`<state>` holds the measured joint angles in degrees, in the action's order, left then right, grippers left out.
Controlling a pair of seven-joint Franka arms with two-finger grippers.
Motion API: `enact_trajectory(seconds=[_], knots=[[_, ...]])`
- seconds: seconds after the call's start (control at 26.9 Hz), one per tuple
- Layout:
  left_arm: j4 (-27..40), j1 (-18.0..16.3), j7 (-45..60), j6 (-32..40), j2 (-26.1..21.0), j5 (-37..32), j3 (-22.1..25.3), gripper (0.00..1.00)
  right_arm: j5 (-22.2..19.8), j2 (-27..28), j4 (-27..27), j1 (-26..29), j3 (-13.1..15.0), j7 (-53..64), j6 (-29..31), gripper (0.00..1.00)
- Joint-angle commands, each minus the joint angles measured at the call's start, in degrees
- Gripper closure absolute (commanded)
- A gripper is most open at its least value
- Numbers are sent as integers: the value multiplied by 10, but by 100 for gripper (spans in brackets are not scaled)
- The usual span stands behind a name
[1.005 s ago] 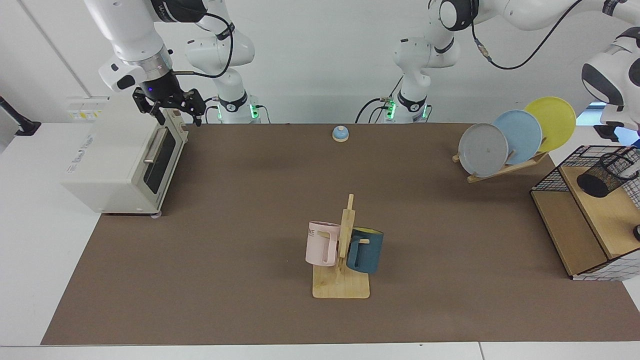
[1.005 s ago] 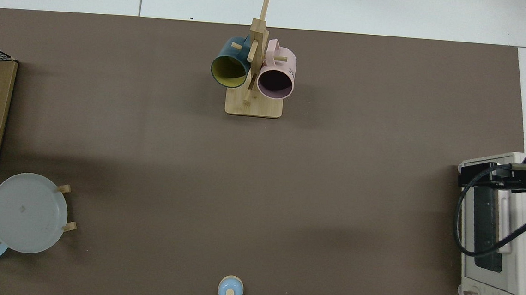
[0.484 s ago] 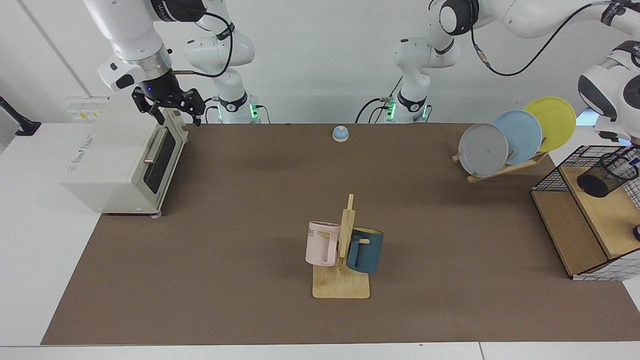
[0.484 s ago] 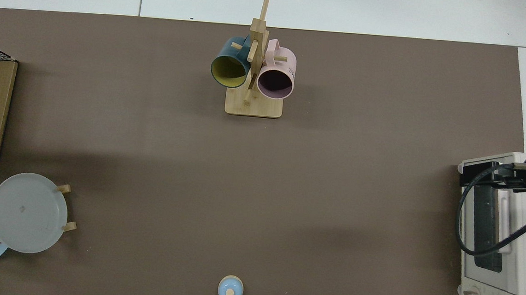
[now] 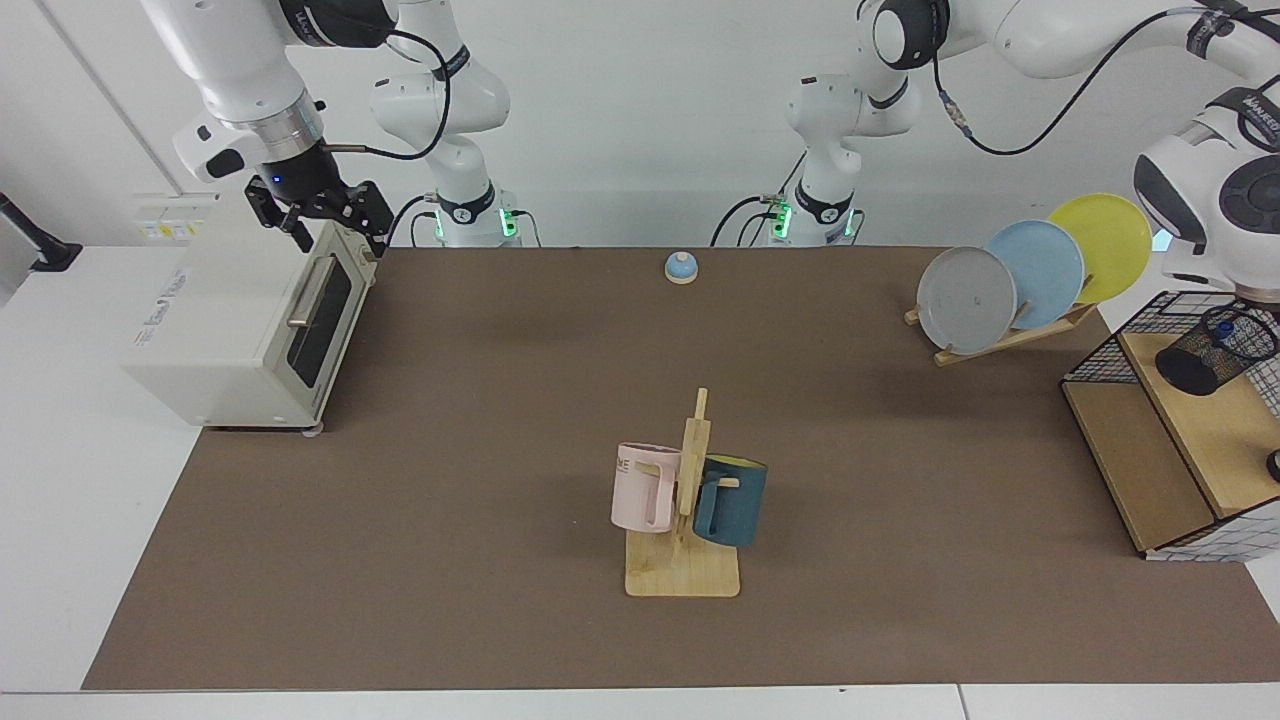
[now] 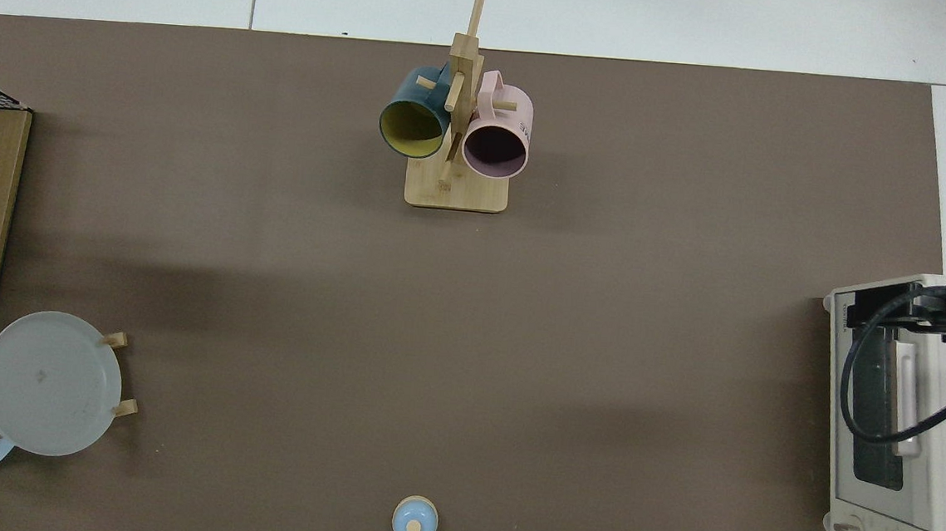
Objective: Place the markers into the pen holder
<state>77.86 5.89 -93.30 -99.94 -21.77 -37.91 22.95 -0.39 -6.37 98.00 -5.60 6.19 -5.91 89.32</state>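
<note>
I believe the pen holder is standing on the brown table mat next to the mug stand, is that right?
Not quite: the facing view shows the pen holder on the wooden shelf of the wire-grid basket, far from the mug stand, not on the brown table mat.

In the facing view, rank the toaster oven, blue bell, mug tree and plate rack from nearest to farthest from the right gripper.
From the right gripper, above the oven's top front edge:
1. Toaster oven, directly beneath it.
2. Blue bell, at the table's back edge, centre.
3. Mug tree, centre, toward the front.
4. Plate rack, far side, near the left arm.
</note>
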Motion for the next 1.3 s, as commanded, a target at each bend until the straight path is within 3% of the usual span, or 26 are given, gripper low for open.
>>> enact_trajectory(seconds=[0.0, 0.33, 0.45, 0.63, 0.78, 0.86, 1.27], knots=[[-10, 7, 44, 39, 5, 52, -16, 0, -9, 10, -10, 10, -5, 21, -10, 0], [-6, 18, 168, 101, 27, 217, -40, 0, -3, 8, -5, 9, -5, 14, 5, 0], [26, 30, 248, 111, 49, 269, -47, 0, 2, 9, -5, 9, -6, 14, 9, 0], [49, 40, 332, 113, 64, 290, -68, 0, 2, 8, -5, 5, -7, 14, 9, 0], [68, 41, 355, 119, 74, 365, -69, 0, 2, 9, -5, 6, -6, 14, 9, 0], [105, 40, 419, 107, 100, 400, -70, 0, 2, 8, -5, 6, -6, 14, 9, 0], [217, 42, 738, 55, 149, 412, -123, 0, 2, 9, -5, 5, -7, 14, 9, 0]])
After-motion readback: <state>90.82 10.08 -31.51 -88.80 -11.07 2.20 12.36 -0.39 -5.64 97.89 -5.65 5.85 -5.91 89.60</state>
